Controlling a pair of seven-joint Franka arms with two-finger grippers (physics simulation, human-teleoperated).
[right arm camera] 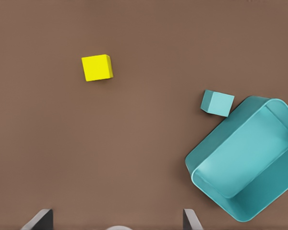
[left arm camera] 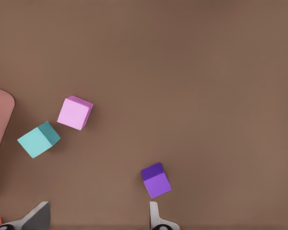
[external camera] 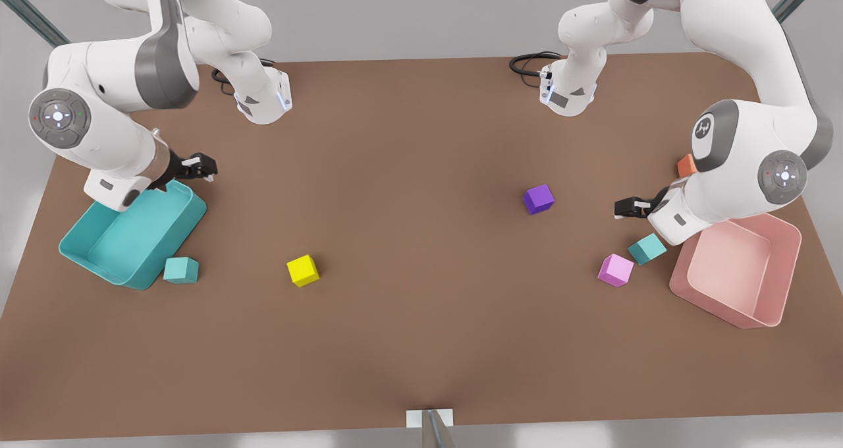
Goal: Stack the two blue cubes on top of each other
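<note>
both spread, holding nothing — left claw [external camera: 622,209] beside the purple cube [external camera: 539,199], right claw [external camera: 205,167] beside the teal bin [external camera: 99,253].

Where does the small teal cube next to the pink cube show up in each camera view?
Front view: the small teal cube sits on the brown table at the front view's right, between the pink cube and the pink bin.
Left wrist view: the cube lies beside the pink cube.
Right wrist view: not in it; the cube there is the other teal one.
Shared landmark: the pink cube.
</note>
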